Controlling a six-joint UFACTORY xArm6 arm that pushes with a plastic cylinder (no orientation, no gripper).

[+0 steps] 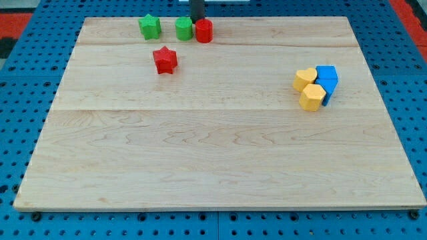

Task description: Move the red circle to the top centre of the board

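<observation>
The red circle [204, 31] stands near the board's top edge, a little left of centre, touching a green circle [184, 29] on its left. My tip [198, 19] is just above the red circle, at its upper left, between the two circles; the rod comes in from the view's top. A green star [150, 27] sits further left. A red star [164, 60] lies below the green blocks.
The wooden board [220, 153] lies on a blue pegboard. At the view's right, a cluster: a yellow heart [305, 79], a yellow hexagon [311, 97], a blue cube [327, 73] and another blue block [329, 87], all touching.
</observation>
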